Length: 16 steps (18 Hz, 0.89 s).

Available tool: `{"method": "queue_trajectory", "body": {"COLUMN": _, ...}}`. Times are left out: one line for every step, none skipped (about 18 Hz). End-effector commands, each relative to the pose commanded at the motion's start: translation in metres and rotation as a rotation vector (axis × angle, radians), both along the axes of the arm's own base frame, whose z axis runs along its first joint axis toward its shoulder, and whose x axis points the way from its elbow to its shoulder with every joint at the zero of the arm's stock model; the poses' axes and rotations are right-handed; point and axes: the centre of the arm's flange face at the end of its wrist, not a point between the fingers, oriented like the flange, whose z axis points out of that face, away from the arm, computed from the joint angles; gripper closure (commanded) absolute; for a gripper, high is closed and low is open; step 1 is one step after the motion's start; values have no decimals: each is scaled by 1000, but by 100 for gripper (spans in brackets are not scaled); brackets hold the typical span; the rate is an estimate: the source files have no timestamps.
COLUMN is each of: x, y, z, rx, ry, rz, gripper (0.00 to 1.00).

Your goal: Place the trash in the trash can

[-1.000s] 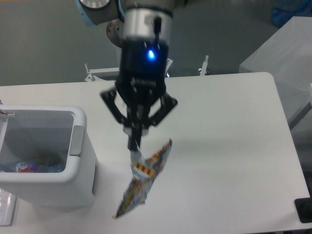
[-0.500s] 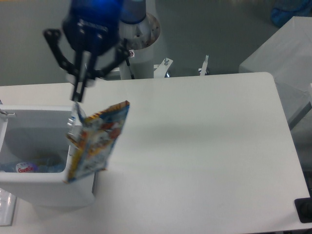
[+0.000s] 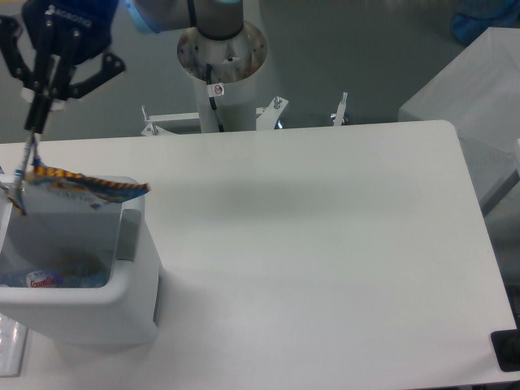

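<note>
My gripper (image 3: 36, 122) body carries white lettering, too blurred to read; the bottle (image 3: 49, 279) label likewise.

1. Even, diffuse overhead light; white table (image 3: 325, 244) bright, no hard glare.
2. Soft shadow beside trash can (image 3: 89, 301).
3. Overall soft, low resolution; gripper (image 3: 36, 122) and snack wrapper (image 3: 77, 185) slightly blurred.
</note>
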Motion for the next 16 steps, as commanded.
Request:
{"method": "queue_trajectory", "body": {"x": 2, "y": 1, "z": -11, "rx": -19, "ry": -9, "rz": -4, "gripper": 85}}
{"method": "queue_trajectory", "body": {"x": 2, "y": 2, "z": -22, "rx": -37, "ry": -20, "rz": -7, "gripper": 85}}
{"method": "queue_trajectory", "body": {"x": 1, "y": 3, "z": -29, "rx": -47, "ry": -26, "rz": -7, "gripper": 85}}
{"method": "queue_trajectory", "body": {"x": 2, "y": 5, "z": -32, "rx": -52, "ry": -30, "rz": -8, "gripper": 85}}
{"method": "queue_trajectory", "body": {"x": 1, "y": 6, "z": -34, "rx": -55, "ry": -31, "rz": -8, "gripper": 85}}
{"method": "queue_trajectory", "body": {"x": 0, "y": 7, "z": -36, "rx": -59, "ry": -34, "rz": -8, "gripper": 85}}
{"method": "queue_trajectory", "body": {"x": 0, "y": 8, "z": -37, "rx": -60, "ry": -34, "rz": -8, "gripper": 85}}
{"method": "queue_trajectory", "body": {"x": -1, "y": 8, "z": -42, "rx": -69, "ry": -40, "rz": -8, "gripper": 85}}
{"method": "queue_trajectory", "body": {"x": -1, "y": 9, "z": -48, "rx": -78, "ry": -45, "rz": -9, "gripper": 85}}
{"method": "queue_trajectory", "body": {"x": -1, "y": 9, "z": -54, "rx": -87, "ry": -43, "rz": -14, "gripper": 85}}
{"method": "queue_trajectory", "body": {"x": -1, "y": 9, "z": -59, "rx": -96, "ry": -44, "rz": -18, "gripper": 84}}
{"method": "queue_trajectory", "body": {"x": -2, "y": 10, "z": -62, "rx": -101, "ry": -47, "rz": -18, "gripper": 81}}
{"method": "queue_trajectory", "body": {"x": -4, "y": 13, "z": -68, "rx": -110, "ry": -53, "rz": -18, "gripper": 80}}
{"method": "queue_trajectory", "body": {"x": -1, "y": 17, "z": -72, "rx": -117, "ry": -56, "rz": -26, "gripper": 79}}
{"method": "queue_trajectory", "body": {"x": -1, "y": 21, "z": -78, "rx": -126, "ry": -62, "rz": -31, "gripper": 77}}
{"method": "queue_trajectory", "body": {"x": -2, "y": 25, "z": -83, "rx": -135, "ry": -67, "rz": -31, "gripper": 73}}
